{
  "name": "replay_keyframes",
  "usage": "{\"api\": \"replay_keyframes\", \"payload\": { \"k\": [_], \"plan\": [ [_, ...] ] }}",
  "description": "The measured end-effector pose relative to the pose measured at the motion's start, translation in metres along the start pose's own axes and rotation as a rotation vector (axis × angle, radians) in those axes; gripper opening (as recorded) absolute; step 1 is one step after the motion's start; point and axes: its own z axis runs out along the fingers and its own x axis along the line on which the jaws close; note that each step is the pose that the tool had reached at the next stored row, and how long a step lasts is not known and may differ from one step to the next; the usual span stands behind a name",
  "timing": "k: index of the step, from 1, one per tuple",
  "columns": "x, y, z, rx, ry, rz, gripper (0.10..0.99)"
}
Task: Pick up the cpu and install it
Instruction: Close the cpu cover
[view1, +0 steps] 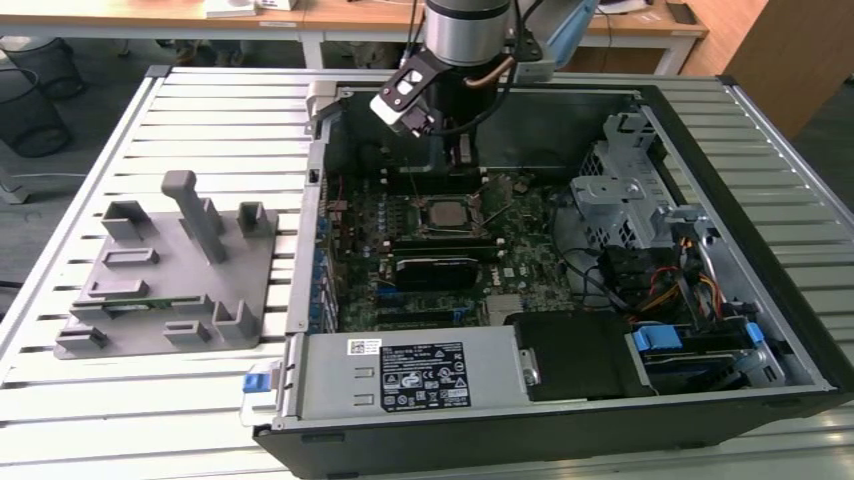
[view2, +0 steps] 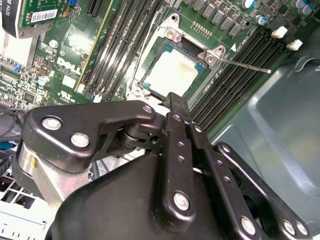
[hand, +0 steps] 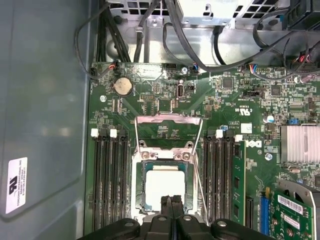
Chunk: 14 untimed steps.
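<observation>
Cpu (hand: 165, 185) in socket (hand: 141, 186) (hand (hand: 171, 199) nearby)

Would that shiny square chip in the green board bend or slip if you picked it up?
The small flat square silver-topped cpu looks like a stiff metal plate, so probably no bending. Its smooth shiny top may slip. Thin and flat, it likely feels light and won't roll.

Slatted metal table (view1: 200, 120) carries two items: an open black computer case (view1: 534, 440), lying flat, and a grey moulded fixture (view1: 174, 270) just beside it, toward the exterior view's left.
</observation>
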Motion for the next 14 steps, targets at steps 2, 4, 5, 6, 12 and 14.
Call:
{"api": "replay_keyframes", "payload": {
  "k": [2,4,5,6,12,14],
  "plan": [
    [0.0000,0.0001,-0.0013,0.000,-0.0001,0.000,0.106],
    [0.0000,0.0001,-0.0024,0.000,0.0000,0.000,0.106],
    [0.0000,0.0001,-0.0028,0.000,0.0000,0.000,0.106],
    [0.0000,0.0002,-0.0032,0.000,0.0000,0.000,0.106],
    [0.0000,0.0003,-0.0060,0.000,0.0000,0.000,0.106],
    [0.0000,0.0004,-0.0072,0.000,0.0000,0.000,0.106]
  ]
}}
